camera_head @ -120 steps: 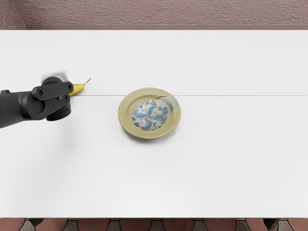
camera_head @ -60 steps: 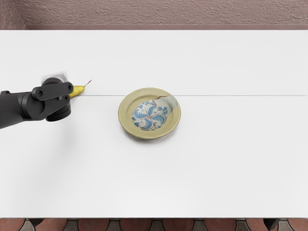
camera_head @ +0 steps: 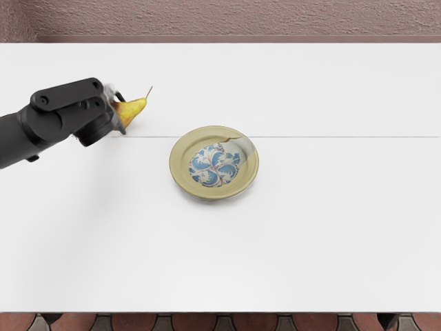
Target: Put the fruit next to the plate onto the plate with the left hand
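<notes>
left hand (camera_head: 112,114) clasps the yellow pear (camera_head: 133,108), far-left of the blue-patterned olive ceramic plate (camera_head: 177,164); open white table (camera_head: 310,227) between.

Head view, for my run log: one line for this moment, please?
left hand | grasping pear | pear left of plate | not yet placed

The left hand (camera_head: 105,114), arm extended, has fingers (camera_head: 118,121) curled around the pear (camera_head: 133,108).

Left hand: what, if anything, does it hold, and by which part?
The left hand holds the yellow fruit by its broad end; the stem tip sticks out free.
</notes>
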You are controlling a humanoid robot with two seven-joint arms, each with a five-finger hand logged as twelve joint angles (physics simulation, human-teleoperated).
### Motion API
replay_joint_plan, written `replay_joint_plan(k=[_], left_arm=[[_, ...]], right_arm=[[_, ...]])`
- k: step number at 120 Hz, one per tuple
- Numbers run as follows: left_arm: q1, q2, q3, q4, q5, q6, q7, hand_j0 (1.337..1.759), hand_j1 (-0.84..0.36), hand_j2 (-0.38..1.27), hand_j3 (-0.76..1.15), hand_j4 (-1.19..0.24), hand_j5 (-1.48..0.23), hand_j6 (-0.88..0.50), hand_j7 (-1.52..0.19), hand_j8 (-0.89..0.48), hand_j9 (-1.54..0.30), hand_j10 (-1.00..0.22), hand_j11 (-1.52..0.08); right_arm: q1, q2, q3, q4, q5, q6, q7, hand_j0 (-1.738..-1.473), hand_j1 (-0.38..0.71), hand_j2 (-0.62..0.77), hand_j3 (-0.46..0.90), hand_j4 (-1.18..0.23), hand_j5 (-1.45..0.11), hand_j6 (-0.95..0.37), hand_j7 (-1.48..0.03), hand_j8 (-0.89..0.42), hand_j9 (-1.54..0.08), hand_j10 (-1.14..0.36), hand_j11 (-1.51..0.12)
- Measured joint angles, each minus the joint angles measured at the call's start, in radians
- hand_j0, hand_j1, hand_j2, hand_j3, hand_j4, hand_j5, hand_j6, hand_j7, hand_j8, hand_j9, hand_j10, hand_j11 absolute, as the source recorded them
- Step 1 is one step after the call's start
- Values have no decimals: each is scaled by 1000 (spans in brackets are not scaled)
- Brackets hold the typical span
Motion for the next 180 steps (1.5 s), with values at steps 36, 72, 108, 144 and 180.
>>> replay_joint_plan(k=[36,72,108,144,180], left_arm=[[-3,-8,-202,-1,-14,-95,0,1650,-337,331,0,-415,-908,-323,-896,-294,-906,-493,-923],[-8,-9,-379,-2,-45,-332,-1,1650,-331,332,0,-418,-913,-321,-903,-292,-912,-488,-934],[-31,-64,-424,-9,-83,-486,-1,1649,-335,317,0,-409,-932,-312,-902,-298,-911,-486,-937],[-20,-121,-377,-12,-87,-539,0,1649,-313,359,0,-465,-949,-357,-929,-294,-930,-490,-938],[-69,-63,-379,-11,-112,-702,-1,1655,72,144,0,-193,-368,-154,-360,-137,-361,-204,-363]], right_arm=[[0,0,0,0,0,0,0,-1658,-331,-3,0,-15,-20,-15,-20,-15,-20,-15,-20],[0,0,0,0,0,0,0,-1658,-331,-3,0,-15,-19,-15,-20,-15,-20,-15,-20],[0,0,0,0,0,0,0,-1658,-331,-3,0,-15,-19,-15,-20,-15,-20,-15,-20],[0,0,0,0,0,0,0,-1658,-331,-3,0,-15,-20,-15,-20,-15,-20,-15,-20],[0,0,0,0,0,0,0,-1658,-331,-3,0,-15,-20,-15,-20,-15,-20,-15,-20]])
